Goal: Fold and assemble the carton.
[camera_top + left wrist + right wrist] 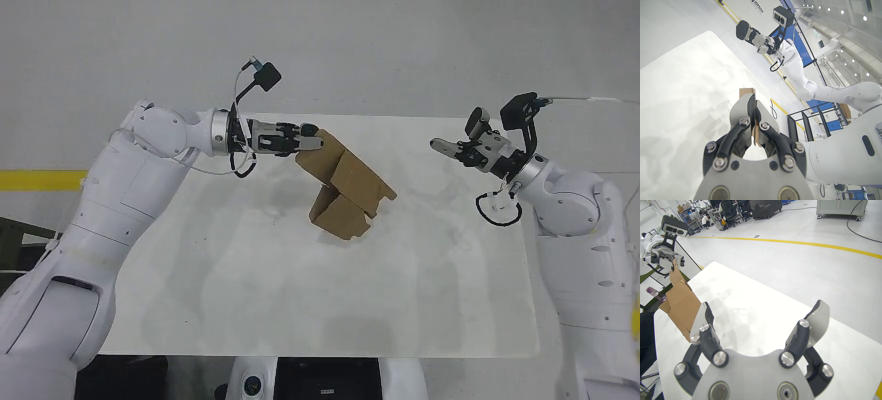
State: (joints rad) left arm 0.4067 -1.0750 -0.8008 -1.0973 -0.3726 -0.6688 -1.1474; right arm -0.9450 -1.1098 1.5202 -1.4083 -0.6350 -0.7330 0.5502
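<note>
The left gripper [303,140], held level, pinches a flap of the carton [345,185]; the right gripper [452,148] hovers open, well apart; white table [250,290] beneath both.

Robotics lab hall: yellow floor line [791,241], office chairs [729,213], wheeled cabinet [840,207].

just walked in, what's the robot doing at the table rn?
It's working on a cardboard carton. The left gripper has its jaws shut on one flap at the carton's far end, holding it over the middle of the white table; I can't tell whether the low end touches the table. The right gripper is off to the side, jaws open, apart from the carton. The carton is partly opened with loose flaps, not yet assembled.
</note>
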